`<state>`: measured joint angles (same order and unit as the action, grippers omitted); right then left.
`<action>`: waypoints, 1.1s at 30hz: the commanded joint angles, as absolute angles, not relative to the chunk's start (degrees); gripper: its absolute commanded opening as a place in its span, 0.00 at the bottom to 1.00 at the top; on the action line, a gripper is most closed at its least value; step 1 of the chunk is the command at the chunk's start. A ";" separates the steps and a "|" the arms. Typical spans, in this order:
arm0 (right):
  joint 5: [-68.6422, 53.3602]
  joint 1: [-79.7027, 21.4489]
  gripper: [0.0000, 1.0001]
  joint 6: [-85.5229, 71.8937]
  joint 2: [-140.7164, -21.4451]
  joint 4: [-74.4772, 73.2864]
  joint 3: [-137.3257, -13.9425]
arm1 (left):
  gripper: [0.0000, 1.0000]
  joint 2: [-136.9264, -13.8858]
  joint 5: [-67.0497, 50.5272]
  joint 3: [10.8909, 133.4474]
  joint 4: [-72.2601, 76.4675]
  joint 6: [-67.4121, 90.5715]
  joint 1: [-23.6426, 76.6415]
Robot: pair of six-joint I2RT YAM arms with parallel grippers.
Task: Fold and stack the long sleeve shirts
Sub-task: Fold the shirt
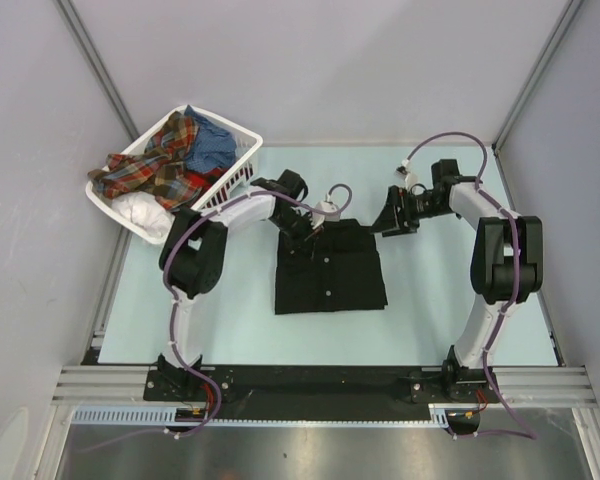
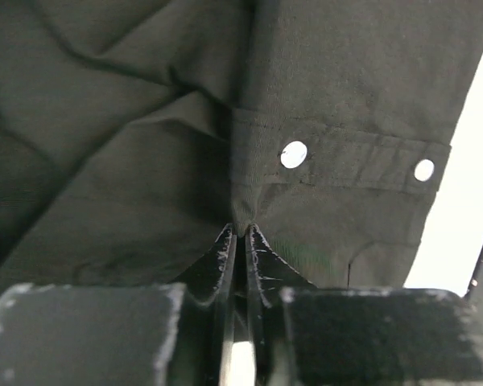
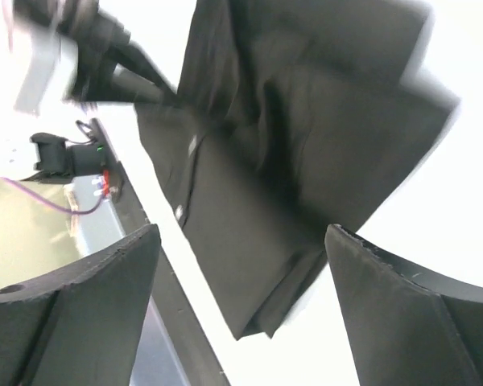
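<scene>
A black long sleeve shirt (image 1: 330, 268) lies folded into a rectangle on the pale table, its white buttons (image 2: 294, 153) facing up. My left gripper (image 1: 305, 228) is near its middle. In the left wrist view the jaws (image 2: 241, 232) are pressed together, with a pinch of the black cloth (image 2: 145, 161) puckered at their tips. My right gripper (image 1: 392, 218) hovers just beyond the shirt's far right corner, open and holding nothing. In the right wrist view, the shirt (image 3: 306, 145) lies below the spread fingers (image 3: 243, 233). More shirts fill the basket: red-orange plaid (image 1: 150, 165), blue (image 1: 212, 148), white (image 1: 145, 212).
A white slatted basket (image 1: 245, 135) stands at the far left corner of the table, close behind the left arm. Grey walls enclose the table at the back and on both sides. A black rail (image 1: 310, 385) carries both arm bases along the near edge.
</scene>
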<state>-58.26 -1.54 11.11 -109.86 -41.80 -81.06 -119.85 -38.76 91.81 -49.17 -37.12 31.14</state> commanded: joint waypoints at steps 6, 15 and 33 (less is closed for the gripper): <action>-58.46 -0.70 0.93 5.63 -102.06 -33.84 -67.68 | 0.42 -118.14 -48.33 94.32 -44.91 -33.49 23.83; -50.46 -2.63 0.81 2.55 -97.91 -25.41 -61.97 | 0.63 -105.30 -46.94 78.23 -39.55 -29.01 17.93; -46.32 -8.70 0.45 4.31 -99.76 -21.00 -58.98 | 0.50 -105.65 -47.72 70.40 -34.28 -26.54 17.75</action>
